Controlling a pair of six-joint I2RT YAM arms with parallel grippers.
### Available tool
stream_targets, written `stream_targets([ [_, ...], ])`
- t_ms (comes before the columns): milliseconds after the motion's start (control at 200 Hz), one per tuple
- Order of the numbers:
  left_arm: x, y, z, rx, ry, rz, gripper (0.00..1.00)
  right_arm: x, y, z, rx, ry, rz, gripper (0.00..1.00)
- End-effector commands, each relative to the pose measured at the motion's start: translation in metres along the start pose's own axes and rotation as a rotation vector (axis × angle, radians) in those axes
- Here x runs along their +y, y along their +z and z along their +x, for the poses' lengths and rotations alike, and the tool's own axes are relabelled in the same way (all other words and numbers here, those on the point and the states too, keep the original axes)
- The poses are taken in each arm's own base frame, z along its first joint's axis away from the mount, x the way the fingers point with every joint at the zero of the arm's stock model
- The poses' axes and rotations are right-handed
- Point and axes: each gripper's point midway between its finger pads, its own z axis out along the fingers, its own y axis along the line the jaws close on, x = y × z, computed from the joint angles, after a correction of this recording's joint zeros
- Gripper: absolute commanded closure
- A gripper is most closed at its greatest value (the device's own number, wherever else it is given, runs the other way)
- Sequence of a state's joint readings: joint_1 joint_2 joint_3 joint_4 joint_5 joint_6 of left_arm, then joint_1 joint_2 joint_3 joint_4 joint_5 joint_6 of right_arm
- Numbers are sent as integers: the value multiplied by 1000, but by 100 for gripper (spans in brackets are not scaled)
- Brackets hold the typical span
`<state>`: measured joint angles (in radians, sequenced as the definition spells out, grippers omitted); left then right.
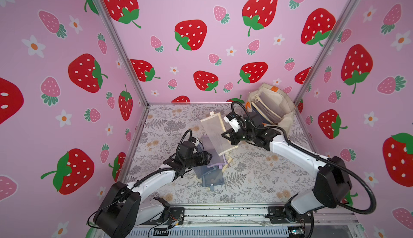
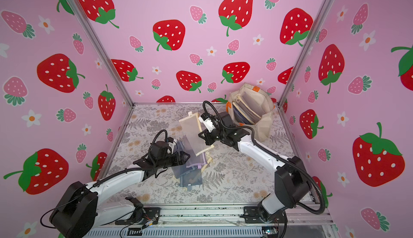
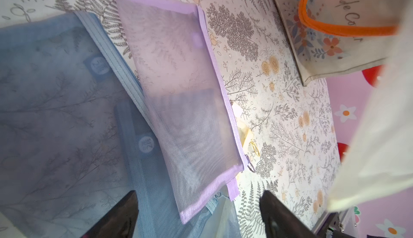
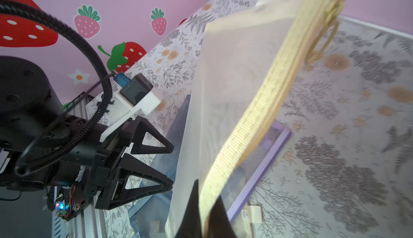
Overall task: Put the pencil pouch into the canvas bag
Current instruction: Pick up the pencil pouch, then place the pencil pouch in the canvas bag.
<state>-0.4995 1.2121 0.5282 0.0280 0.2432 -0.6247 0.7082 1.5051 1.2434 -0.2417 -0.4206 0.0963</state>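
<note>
The right gripper [image 4: 206, 216] is clamped on the ribbed zipper edge of the pencil pouch [image 1: 212, 132], a flat rectangle of cream mesh hanging tilted above the middle of the flower-printed table [image 1: 257, 181]. The left gripper [image 3: 199, 201], jaws spread wide and holding nothing, hangs over a lilac pouch [image 3: 178, 91] lapping a blue pouch [image 3: 55, 114], both flat see-through mesh. The canvas bag [image 1: 289, 117], soft beige cloth with orange straps, gapes in the far right corner.
</note>
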Motion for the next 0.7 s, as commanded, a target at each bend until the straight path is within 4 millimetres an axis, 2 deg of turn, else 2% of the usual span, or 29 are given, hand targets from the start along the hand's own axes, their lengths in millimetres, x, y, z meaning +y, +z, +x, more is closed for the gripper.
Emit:
stream_targets([
  [0,2,-3,1,15,17,-24,8,-25,-34,13,159,-168,170,100],
  [145,-3,-3,-3,5,32,-3,7,-68,-84,-28,185,-326,385,100],
  [290,-10,-3,-5,10,53,31,6,-129,-142,-70,167,-372,603,100],
  [395,-16,-3,-9,1,59,56,6,-171,-171,-86,184,-438,788,100],
  [480,-19,1,-10,7,50,83,6,-197,-183,-90,235,-519,921,100],
  [565,-26,4,-11,15,41,121,6,-218,-187,-90,281,-599,1022,100],
  [695,-32,9,-14,24,41,155,6,-244,-180,-76,323,-657,1074,100],
])
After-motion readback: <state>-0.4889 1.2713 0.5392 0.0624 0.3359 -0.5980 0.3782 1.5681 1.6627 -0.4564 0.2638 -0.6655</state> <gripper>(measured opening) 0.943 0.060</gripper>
